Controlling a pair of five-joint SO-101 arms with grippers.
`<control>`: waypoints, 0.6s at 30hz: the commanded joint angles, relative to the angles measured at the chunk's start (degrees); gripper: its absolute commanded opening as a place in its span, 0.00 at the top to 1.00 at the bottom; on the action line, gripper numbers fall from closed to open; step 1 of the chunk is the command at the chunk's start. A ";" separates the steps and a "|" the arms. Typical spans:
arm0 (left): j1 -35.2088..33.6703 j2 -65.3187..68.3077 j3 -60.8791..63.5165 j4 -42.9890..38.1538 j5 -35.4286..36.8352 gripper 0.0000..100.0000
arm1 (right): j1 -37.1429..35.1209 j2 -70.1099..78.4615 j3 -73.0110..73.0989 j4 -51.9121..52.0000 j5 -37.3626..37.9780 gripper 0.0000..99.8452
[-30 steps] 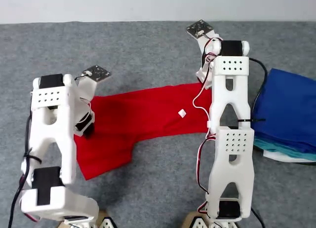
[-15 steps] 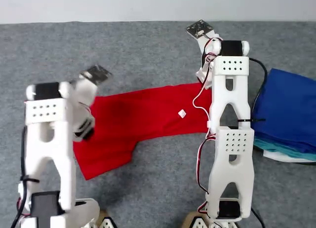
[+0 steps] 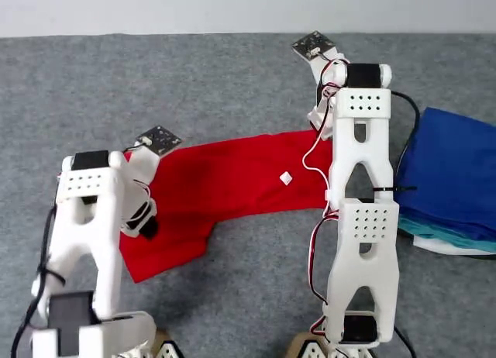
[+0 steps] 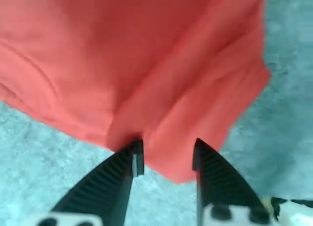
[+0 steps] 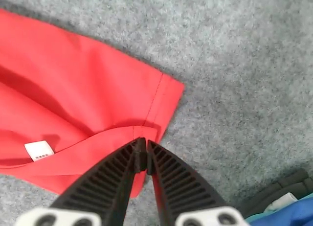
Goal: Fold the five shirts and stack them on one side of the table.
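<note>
A red shirt point(image 3: 225, 184) is seen lying rumpled across the middle of the grey table point(image 3: 217, 79), a small white label point(image 3: 286, 177) showing on it, and a pile of folded shirts point(image 3: 453, 180) with a blue one on top is stacked at the table's right edge. The right gripper point(image 5: 146, 150) is pinched closed on the hem at the shirt's right end, near the pile. The left gripper point(image 4: 165, 155) is held at the shirt's left end with its jaws apart, red cloth lying between them.
</note>
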 commanded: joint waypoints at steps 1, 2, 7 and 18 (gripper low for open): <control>-1.32 5.10 -3.91 -1.41 -0.44 0.82 | 0.66 -4.53 -2.73 2.33 -0.62 0.99; -1.58 6.86 -4.88 -1.41 -0.44 0.82 | 0.66 -4.62 -2.73 2.42 -0.62 0.99; -1.76 13.45 -8.22 -1.76 -0.44 0.82 | 0.66 -4.62 -2.73 2.42 -0.62 0.99; -2.55 19.08 -9.71 -1.85 -0.53 0.94 | 0.66 -4.62 -2.73 2.42 -0.62 0.99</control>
